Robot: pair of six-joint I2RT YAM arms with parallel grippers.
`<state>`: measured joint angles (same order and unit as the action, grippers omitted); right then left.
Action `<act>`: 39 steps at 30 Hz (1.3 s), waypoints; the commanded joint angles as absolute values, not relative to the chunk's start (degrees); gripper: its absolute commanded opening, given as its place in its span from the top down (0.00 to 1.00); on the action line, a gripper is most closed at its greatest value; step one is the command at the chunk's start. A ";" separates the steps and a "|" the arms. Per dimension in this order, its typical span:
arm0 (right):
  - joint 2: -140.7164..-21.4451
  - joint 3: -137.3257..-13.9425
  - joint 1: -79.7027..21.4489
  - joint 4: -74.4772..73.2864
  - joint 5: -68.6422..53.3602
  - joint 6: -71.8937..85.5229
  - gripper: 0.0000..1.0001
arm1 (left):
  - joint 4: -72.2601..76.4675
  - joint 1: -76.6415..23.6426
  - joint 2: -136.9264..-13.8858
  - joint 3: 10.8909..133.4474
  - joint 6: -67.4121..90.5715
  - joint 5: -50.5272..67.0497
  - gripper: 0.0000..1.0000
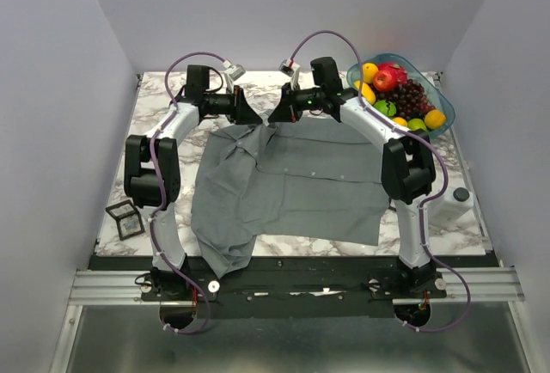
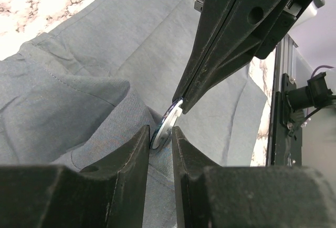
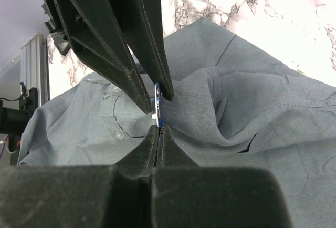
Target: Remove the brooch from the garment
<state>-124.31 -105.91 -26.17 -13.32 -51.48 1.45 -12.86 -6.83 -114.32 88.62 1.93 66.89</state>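
**Top external view.** Large grey long-sleeved button-up shirt [image 1: 301, 184] spread on white marble-patterned table [image 1: 344, 244]. Left gripper [image 1: 258, 119] and right gripper [image 1: 273, 119] tip to tip over bunched collar area at far edge of cloth. Meeting point too small to read here; no pin discernible. Off to the sides: black wire-frame cube [image 1: 126, 219] and teal bowl of fruit [image 1: 443, 102].

**Left wrist view.** Tiny round brooch [image 2: 164, 128], silvery rim and pale back, standing on edge at a raised fold of shirt. Bracketed by left fingers [image 2: 137, 152], set at a slim gap and apparently clamped on the disc. Right tips pressed fully together, touching the disc's upper edge; cannot tell whether pinching anything. Pin shaft and clasp hidden behind disc and cloth.

**Right wrist view.** Blue face of brooch seen edge-on between left fingers reaching in from above, just over the closed right tips. Small white piece [image 3: 153, 116] beside it, unidentified.

**Step in hand, by judgement.** Grasp made, detachment not yet done. Next move likely calls for cloth held steady and a straight pull of the disc away from the fabric. Risk of shirt lifting along.
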 commanded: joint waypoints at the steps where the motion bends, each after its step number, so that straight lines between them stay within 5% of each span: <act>1: -125.42 -107.23 -26.02 -13.71 -51.50 1.05 0.99 | -11.87 -7.03 -115.49 90.44 2.99 69.78 0.68; 30: -125.42 -107.14 -26.02 -14.06 -51.06 1.23 1.00 | -9.67 -8.44 -116.19 90.79 6.15 61.53 0.68; 39: -125.42 -107.84 -26.46 -15.12 -51.15 0.53 1.00 | -7.03 -8.70 -116.63 91.76 12.12 53.71 0.79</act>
